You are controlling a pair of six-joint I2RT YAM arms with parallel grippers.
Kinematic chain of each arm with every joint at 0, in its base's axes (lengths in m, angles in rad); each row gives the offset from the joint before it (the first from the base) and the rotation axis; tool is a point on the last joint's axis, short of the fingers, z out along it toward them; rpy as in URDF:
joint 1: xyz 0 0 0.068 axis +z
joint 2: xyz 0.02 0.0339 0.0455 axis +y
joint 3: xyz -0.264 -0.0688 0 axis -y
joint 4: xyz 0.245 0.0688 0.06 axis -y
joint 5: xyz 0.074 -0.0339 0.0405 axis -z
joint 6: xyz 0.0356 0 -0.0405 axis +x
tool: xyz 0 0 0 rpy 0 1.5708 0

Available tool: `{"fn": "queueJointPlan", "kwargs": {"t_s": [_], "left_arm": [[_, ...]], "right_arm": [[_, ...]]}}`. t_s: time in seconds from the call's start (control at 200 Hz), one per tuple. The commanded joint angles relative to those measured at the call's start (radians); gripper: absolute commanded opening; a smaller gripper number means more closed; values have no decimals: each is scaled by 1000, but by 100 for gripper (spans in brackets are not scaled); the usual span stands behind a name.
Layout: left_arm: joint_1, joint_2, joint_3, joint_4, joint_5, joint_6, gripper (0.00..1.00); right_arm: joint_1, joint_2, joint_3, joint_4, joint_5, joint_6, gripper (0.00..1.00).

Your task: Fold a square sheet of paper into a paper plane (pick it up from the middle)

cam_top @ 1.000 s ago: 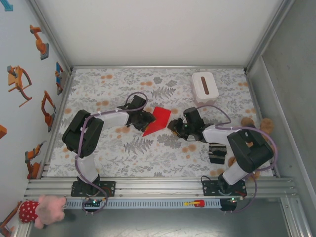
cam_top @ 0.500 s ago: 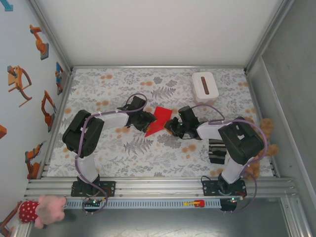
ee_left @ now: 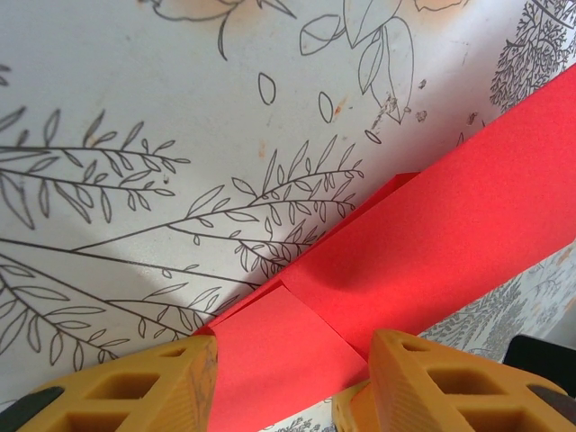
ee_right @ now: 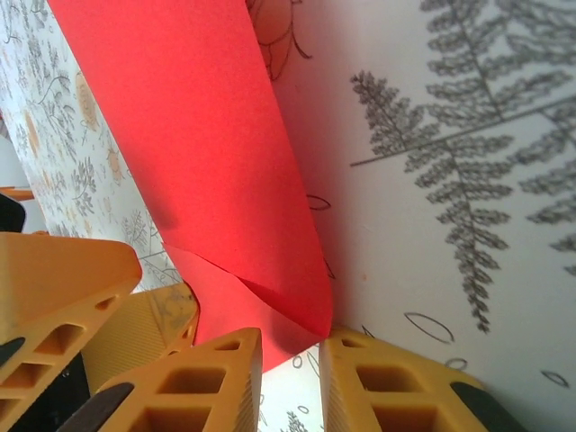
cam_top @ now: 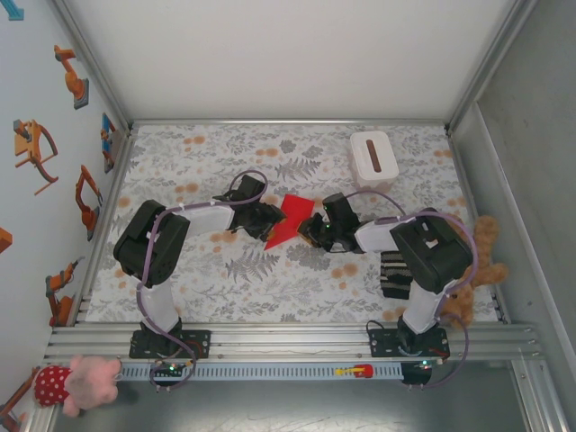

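Floral-patterned counter (cam_top: 198,270) in a white-walled cell: left gripper (ee_left: 288,387), jaws open astride one edge of the creased square sheet of paper (cam_top: 290,218) lying at centre; right gripper (ee_right: 290,378), jaws narrowly apart about its folded corner.

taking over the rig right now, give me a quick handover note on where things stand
Left hand: open, fingers straddling the left end of the red paper sheet.
Right hand: jaws nearly together at the sheet's right edge; firm grip unclear.
Sheet: mid-table between both hands, partly folded, flaps overlapping.
Done: early folds.
Left: remaining folds; no finished plane yet.
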Motion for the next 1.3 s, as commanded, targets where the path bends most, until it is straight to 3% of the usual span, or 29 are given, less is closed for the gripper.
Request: {"fn": "queueJointPlan", "kwargs": {"t_s": [0.0, 0.426, 0.671, 0.851, 1.012, 1.292], "left_arm": [[-1, 39, -37, -77, 10, -15, 49], [1, 36, -33, -74, 18, -10, 50], [3, 29, -16, -71, 24, 25, 50], [6, -8, 7, -69, 18, 69, 50], [1, -99, 22, -80, -28, 199, 55], [-71, -280, -81, -54, -210, 525, 69]], "right_arm": [[2, 23, 22, 76, 7, 24, 23], [-19, 38, -48, 263, 1, 110, 21], [-19, 60, -46, 279, -8, 122, 14], [-19, 42, -55, 277, -2, 121, 0], [-26, -15, -63, 230, 25, 94, 0], [-34, -129, -56, 68, 66, 61, 0]]}}
